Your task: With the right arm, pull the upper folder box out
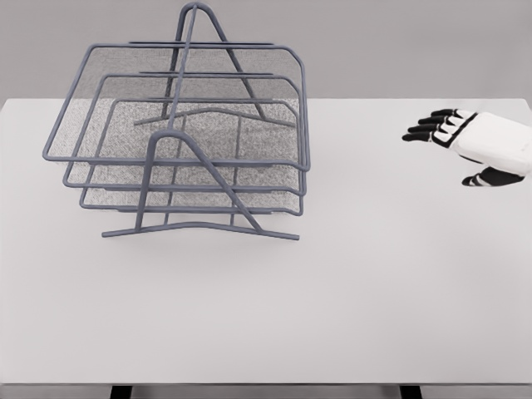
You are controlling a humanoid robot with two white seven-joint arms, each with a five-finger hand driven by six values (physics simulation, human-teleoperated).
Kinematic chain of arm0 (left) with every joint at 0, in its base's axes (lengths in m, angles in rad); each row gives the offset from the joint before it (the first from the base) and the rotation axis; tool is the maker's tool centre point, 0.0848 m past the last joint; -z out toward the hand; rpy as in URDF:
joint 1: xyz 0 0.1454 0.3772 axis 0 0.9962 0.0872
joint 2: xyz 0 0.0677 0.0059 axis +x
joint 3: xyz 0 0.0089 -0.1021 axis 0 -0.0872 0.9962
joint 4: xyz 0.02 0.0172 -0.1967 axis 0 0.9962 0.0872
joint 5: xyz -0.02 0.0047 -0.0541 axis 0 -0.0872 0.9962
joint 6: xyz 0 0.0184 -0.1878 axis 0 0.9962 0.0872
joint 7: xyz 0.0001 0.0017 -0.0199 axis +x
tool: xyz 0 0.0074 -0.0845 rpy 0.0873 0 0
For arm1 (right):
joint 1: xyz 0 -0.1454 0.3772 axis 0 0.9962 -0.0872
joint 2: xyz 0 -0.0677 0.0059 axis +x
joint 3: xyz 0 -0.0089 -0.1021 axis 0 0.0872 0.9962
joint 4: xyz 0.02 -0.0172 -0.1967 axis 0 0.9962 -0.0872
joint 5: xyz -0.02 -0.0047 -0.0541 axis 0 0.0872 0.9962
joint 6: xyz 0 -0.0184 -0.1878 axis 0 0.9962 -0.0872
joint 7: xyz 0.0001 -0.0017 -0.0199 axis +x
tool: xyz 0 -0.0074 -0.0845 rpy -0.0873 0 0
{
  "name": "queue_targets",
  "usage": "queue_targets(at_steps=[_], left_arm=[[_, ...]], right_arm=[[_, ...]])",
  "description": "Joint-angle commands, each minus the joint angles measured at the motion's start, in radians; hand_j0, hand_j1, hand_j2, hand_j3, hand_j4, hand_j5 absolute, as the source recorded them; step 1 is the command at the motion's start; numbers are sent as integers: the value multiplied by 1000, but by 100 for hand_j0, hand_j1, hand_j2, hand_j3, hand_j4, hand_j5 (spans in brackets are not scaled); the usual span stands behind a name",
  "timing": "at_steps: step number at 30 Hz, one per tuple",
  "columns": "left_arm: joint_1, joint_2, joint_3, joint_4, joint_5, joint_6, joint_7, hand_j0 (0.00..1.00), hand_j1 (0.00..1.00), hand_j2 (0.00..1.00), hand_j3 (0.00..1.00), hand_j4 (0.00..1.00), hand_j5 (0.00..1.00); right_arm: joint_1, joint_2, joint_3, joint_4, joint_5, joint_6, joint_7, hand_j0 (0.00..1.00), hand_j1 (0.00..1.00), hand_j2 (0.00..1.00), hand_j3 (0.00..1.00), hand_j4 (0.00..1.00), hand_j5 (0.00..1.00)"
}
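right hand (486, 143) hovers over the white worktop (374, 283), fingers (426, 126) spread and released, well apart from the upper folder box (179, 104).

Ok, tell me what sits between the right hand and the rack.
Nothing: in the head view only bare table separates the right hand from the rack.

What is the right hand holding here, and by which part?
Nothing. The right hand is open above the table, well apart from the folder rack and its upper tray.
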Motion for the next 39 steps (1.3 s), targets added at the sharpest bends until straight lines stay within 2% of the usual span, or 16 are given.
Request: queue_targets(at_steps=[1, 5, 7, 8, 11, 14, 21, 23, 27, 34, 39], left_arm=[[0, 0, 1, 0, 0, 0, 0, 100, 100, 100, 100, 100, 100], [0, 0, 0, 0, 0, 0, 0, 100, 100, 100, 100, 100, 100], [0, 0, 0, 0, 0, 0, 0, 100, 100, 100, 100, 100, 100], [0, 0, 0, 0, 0, 0, 0, 100, 100, 100, 100, 100, 100], [0, 0, 0, 0, 0, 0, 0, 100, 100, 100, 100, 100, 100], [0, 0, 0, 0, 0, 0, 0, 100, 100, 100, 100, 100, 100], [0, 0, 0, 0, 0, 0, 0, 100, 100, 100, 100, 100, 100], [0, 0, 1, 0, 0, 0, 0, 100, 100, 100, 100, 100, 100], [0, 0, 1, 0, 0, 0, 0, 100, 100, 100, 100, 100, 100], [0, 0, 0, 0, 0, 0, 0, 100, 100, 100, 100, 100, 100], [0, 0, 1, 0, 0, 0, 0, 100, 100, 100, 100, 100, 100]], right_arm=[[0, 1, 4, 3, -11, 2, 14, 100, 100, 100, 100, 100, 100], [-47, 34, 27, 12, -11, 2, 14, 100, 100, 100, 100, 100, 100], [-181, 77, 166, 43, -11, 2, 14, 100, 100, 100, 100, 100, 100], [-218, 95, 193, 72, -11, 2, 16, 100, 100, 100, 100, 100, 100], [-305, 147, 297, 104, -11, 2, 16, 100, 100, 100, 100, 100, 100], [-370, 198, 328, 123, -13, 2, 16, 100, 100, 100, 100, 100, 100], [-405, 259, 331, 126, -25, 2, 16, 100, 100, 100, 100, 100, 100], [-431, 308, 355, 169, -24, 2, 18, 100, 100, 100, 100, 100, 100], [-462, 328, 383, 178, -24, 2, 16, 100, 100, 100, 100, 100, 100], [-463, 386, 435, 247, -14, 2, 19, 100, 100, 100, 100, 100, 100], [-463, 413, 453, 264, -2, 2, 19, 100, 100, 100, 100, 100, 100]])
